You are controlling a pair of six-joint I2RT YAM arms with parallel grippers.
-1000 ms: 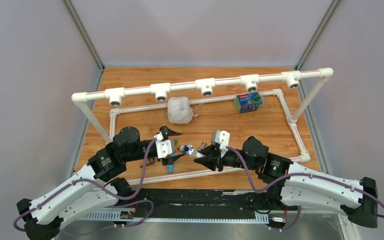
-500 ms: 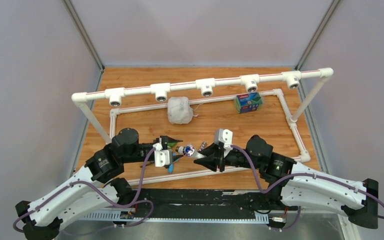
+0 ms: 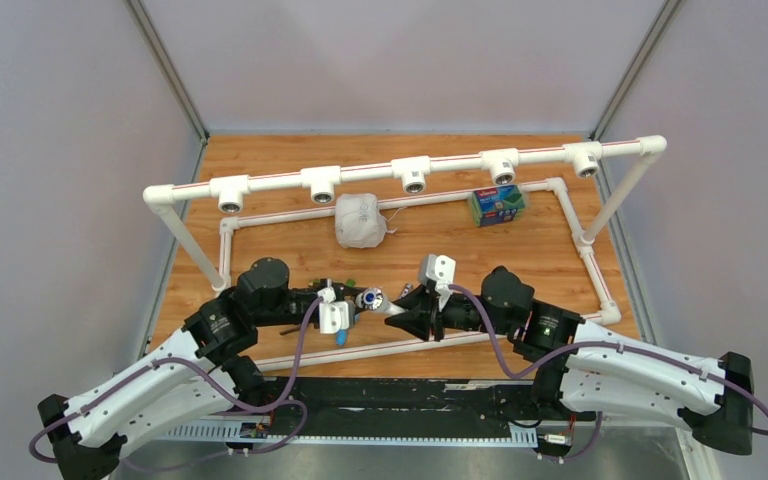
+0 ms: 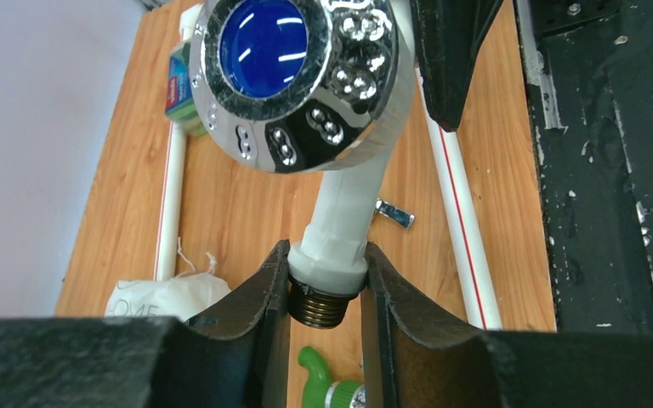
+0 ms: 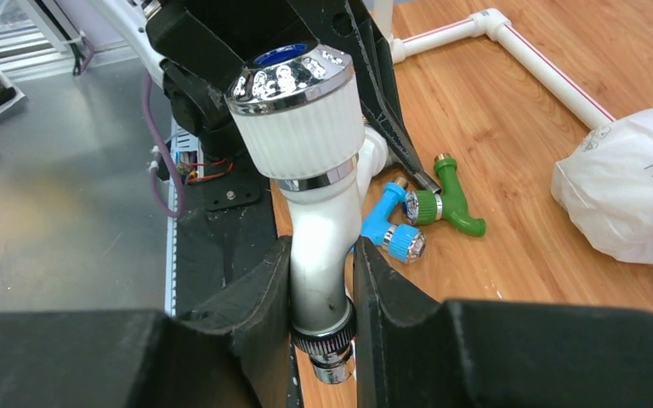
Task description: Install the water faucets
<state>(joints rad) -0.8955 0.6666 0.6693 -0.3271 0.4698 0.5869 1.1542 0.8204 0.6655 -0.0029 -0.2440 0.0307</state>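
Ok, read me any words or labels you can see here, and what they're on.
"VE", roughly, cut off at the frame edge: crumpled white plastic bag.
Print on green-and-blue packet: too small to read.
Nothing else legible.

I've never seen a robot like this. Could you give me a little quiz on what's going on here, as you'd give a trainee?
1. True or false: the white faucet is lying on the table.
2. How many sockets face out of the raised pipe? A three, B five, C seven.
3. Which two colours of faucet lie on the wood below the white one?

Key
1. False: it is held up off the wood. The right end effector grips its spout and the left end effector pinches its threaded end.
2. B.
3. The green faucet and the blue faucet.
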